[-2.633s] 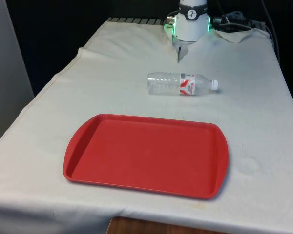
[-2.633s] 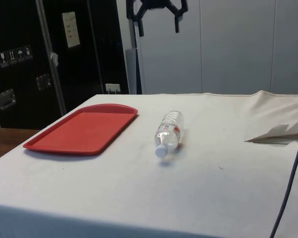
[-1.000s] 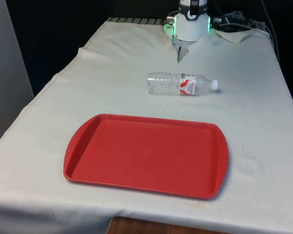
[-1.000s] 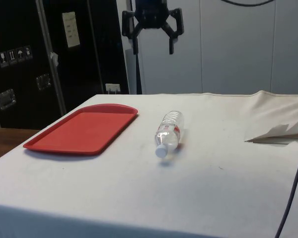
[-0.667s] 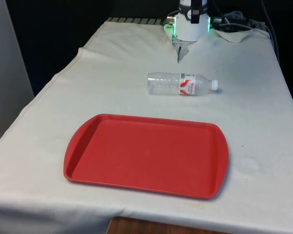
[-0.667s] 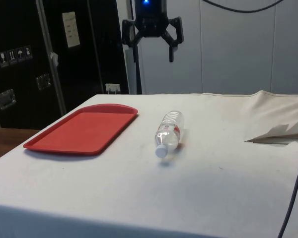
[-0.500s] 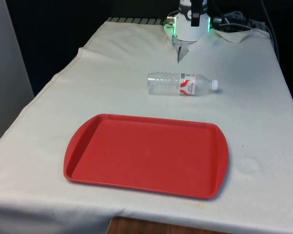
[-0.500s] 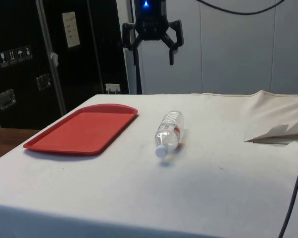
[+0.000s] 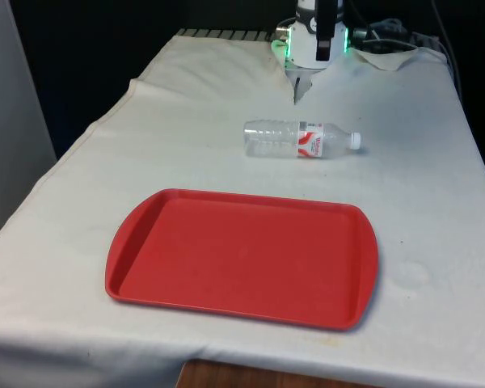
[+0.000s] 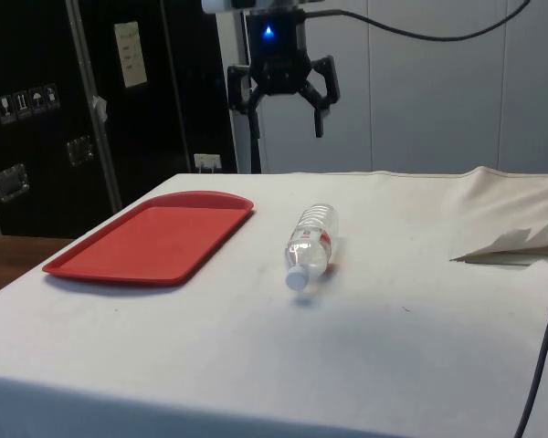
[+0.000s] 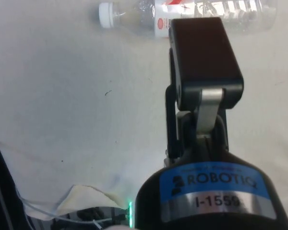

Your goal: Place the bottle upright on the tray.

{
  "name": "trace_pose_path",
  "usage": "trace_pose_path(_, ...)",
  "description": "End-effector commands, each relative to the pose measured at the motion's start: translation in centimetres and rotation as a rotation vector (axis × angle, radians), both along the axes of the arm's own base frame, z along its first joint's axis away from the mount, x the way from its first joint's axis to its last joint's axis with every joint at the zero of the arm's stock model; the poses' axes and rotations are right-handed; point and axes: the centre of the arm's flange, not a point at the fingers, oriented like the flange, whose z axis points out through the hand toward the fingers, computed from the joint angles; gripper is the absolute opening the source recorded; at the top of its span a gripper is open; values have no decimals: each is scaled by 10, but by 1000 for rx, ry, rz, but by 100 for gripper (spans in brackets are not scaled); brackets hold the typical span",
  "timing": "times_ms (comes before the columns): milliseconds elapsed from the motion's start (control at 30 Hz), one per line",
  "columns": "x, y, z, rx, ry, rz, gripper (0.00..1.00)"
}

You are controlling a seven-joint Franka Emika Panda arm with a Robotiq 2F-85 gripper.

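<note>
Both jaws spread above bottle (image 10: 310, 243), side view.

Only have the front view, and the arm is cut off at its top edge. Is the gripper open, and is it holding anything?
Observer: In the side view the gripper is open, fingers spread wide, with nothing between them.
Operator: How high is it?
Observer: Well above the cloth, with clear air between it and the bottle, which lies on its side.
Operator: Lined up with the bottle?
Observer: Cannot tell exactly. The wrist view has the bottle's white cap and red label in sight past one finger.
</note>
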Motion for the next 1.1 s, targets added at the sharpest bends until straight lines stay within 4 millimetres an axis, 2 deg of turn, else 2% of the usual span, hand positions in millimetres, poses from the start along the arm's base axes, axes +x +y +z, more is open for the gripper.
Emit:
trace_pose_path(0, 0, 0, -2, -1, 3, 1, 100)
trace_pose_path(100, 1, 2, -10, -6, 2, 4, 100)
trace_pose_path(567, 1, 6, -26, -8, 39, 13, 100)
trace_pose_path(1067, 2, 15, -56, -7, -4, 23, 100)
